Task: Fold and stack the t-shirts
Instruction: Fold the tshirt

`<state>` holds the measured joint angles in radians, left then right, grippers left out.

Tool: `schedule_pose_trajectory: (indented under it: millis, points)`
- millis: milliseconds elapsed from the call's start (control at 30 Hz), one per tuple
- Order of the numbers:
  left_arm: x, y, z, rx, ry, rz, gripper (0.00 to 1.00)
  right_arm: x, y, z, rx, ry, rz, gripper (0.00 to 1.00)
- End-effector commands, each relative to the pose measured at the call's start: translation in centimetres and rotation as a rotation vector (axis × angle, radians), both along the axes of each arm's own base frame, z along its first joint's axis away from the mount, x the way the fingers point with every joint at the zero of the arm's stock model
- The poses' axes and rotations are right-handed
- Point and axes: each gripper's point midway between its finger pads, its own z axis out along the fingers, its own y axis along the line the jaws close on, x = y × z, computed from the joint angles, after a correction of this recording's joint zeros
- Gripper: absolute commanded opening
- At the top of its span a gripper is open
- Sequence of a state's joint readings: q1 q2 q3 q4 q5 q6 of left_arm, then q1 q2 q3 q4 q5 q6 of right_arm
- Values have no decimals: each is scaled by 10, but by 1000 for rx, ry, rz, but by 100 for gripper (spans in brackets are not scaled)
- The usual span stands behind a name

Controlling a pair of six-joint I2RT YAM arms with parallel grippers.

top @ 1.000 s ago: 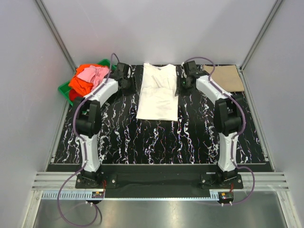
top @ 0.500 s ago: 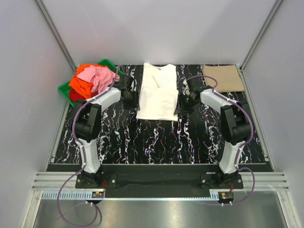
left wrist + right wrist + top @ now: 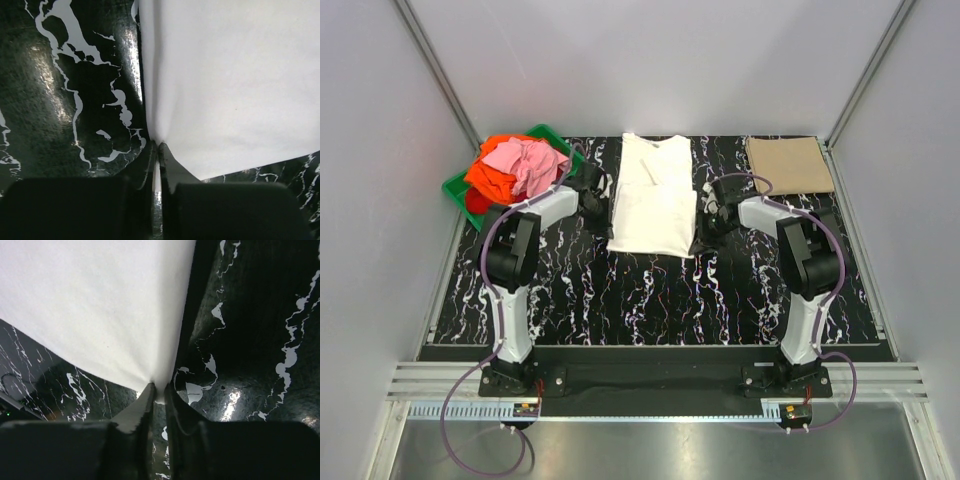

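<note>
A white t-shirt (image 3: 653, 195) lies flat in the middle of the black marbled table, folded into a long strip with its collar at the far end. My left gripper (image 3: 604, 212) sits at the shirt's left edge near the hem. In the left wrist view it (image 3: 158, 150) is shut on the white cloth (image 3: 225, 80). My right gripper (image 3: 705, 222) is at the right edge near the hem. The right wrist view shows it (image 3: 159, 390) shut on the white cloth (image 3: 100, 305). A folded tan t-shirt (image 3: 790, 165) lies at the back right.
A green plastic crate (image 3: 455, 187) at the back left holds a heap of pink (image 3: 530, 160), orange (image 3: 490, 175) and red t-shirts. Grey walls enclose the table on three sides. The arm bases stand at the near edge.
Both grippers have come nearer along the white shirt's sides, from beside its middle to near the hem. Both have shut on the cloth's edges.
</note>
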<state>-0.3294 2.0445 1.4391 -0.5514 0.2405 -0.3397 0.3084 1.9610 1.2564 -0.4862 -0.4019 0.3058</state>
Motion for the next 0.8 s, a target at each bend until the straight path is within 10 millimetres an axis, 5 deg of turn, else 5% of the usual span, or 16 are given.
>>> schedule_pose_trajectory:
  millis: [0, 67, 200, 300, 400, 567, 667, 767]
  points:
    - [-4, -10, 10, -58, -8, -26, 0, -1, 3, 4, 28, -31, 8, 16]
    - [-15, -10, 8, -63, 15, -20, 0, -8, 1, 1, 28, -22, -10, 0]
    - [-45, -10, 10, -55, 46, -9, 0, -25, -10, 8, 3, -23, -60, 0]
    - [-76, -15, 14, -55, 60, -17, 0, -54, -15, 6, 19, 30, -98, 0]
    - [-114, -18, 16, -36, 64, -64, 0, -105, -29, -7, 1, 119, -155, 0]
    - [-176, -14, 17, -39, 105, -81, 0, -155, -29, 2, 89, 173, -244, 3]
    - [-202, -11, 16, -37, 116, -76, 11, -172, -24, 16, 153, 163, -278, 14]
    - [-205, -12, 27, -62, 80, -71, 34, -180, -27, 23, 157, 152, -298, 26]
